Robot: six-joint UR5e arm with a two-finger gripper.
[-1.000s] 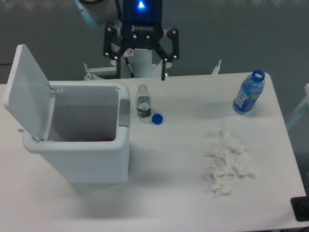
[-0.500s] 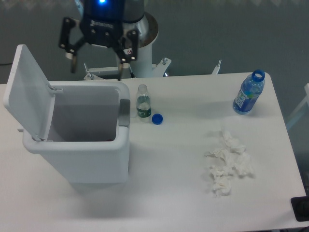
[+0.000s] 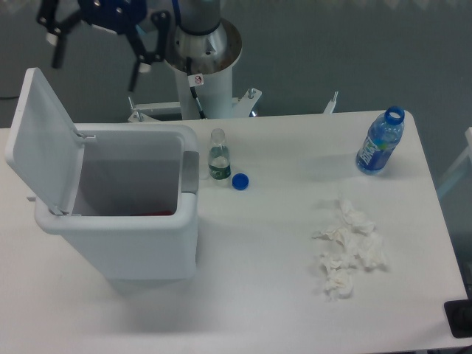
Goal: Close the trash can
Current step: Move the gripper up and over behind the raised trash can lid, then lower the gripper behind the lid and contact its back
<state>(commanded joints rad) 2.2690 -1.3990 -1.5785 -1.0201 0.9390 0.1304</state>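
Black gripper (image 3: 96,50) fingers hang spread wide apart at the upper left of the view, one finger (image 3: 55,38) at the left and the other (image 3: 138,68) at the right, with nothing held between them; the blue gripper body above them is cut off by the top edge. The gripper hangs in the air above and behind the raised lid (image 3: 43,140) of the trash can (image 3: 125,214), clear of it. The arm's silvery-grey base column (image 3: 204,59) stands behind the far edge of the table (image 3: 280,295). The trash can, a white plastic rectangular bin with rounded corners, stands on the left part of the white table with its lid swung up on the left side (the bin is open), and a grey latch tab (image 3: 190,172) sits on its right rim; a small red patch shows low inside the bin, too little of it visible to identify. Just beside the bin's right rim stands a small clear bottle (image 3: 218,155) without a cap, and a blue cap (image 3: 240,181) lies on the table next to it. Near the far right edge stands a blue water bottle (image 3: 379,141), open at the top. A heap of crumpled white tissue (image 3: 348,249) lies on the right half of the table, well apart from the bin.
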